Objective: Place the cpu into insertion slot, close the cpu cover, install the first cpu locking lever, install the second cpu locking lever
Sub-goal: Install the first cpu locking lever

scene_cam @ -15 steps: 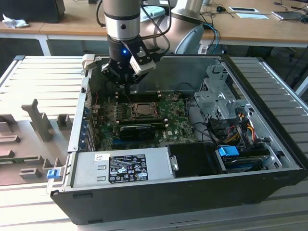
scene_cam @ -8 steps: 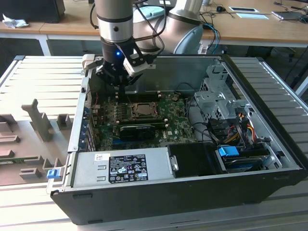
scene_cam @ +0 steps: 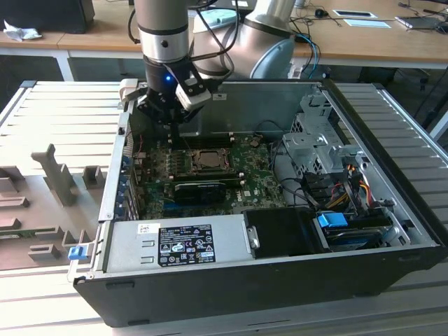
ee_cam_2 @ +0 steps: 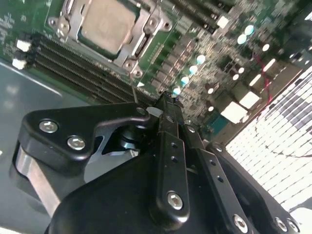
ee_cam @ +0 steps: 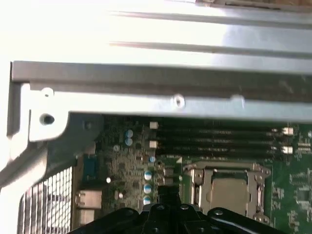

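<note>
Tool (ee_cam_2: 168, 105) fingers are pressing together, empty, hovering just beside the insertion slot (ee_cam_2: 105, 29), where the cpu (ee_cam: 233, 191) is sitting under the cpu cover (ee_cam: 196, 176).

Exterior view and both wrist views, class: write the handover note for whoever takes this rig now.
Gripper: fingers together, holding nothing, above the motherboard beside the insertion slot.
Cpu: seated in the slot.
Cpu cover: lying flat around the cpu, so it looks closed.
Done, as far as visible: cpu placed, cover down.
Left: I cannot tell whether either locking lever is latched; check both.
</note>
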`<state>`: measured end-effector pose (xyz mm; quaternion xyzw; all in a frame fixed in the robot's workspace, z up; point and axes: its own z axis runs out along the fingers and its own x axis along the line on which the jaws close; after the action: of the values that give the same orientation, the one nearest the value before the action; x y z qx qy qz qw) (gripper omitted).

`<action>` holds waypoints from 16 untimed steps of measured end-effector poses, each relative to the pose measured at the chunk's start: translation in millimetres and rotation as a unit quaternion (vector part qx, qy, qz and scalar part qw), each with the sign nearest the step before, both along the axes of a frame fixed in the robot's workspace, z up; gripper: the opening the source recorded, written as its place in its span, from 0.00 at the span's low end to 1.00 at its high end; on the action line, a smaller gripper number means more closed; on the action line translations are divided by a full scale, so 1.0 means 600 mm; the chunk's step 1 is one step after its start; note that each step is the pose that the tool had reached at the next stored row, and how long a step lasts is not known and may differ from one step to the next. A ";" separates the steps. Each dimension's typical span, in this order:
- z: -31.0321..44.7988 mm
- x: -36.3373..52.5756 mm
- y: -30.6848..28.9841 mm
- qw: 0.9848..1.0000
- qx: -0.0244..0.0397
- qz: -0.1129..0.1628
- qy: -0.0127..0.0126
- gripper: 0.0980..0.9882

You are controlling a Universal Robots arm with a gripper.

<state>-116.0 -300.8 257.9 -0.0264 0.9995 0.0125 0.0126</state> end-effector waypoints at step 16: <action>-0.006 0.055 0.0148 1.000 0.000 0.004 0.000 0.01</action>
<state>-82.9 -291.9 254.1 -0.0301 0.9994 0.0125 0.0125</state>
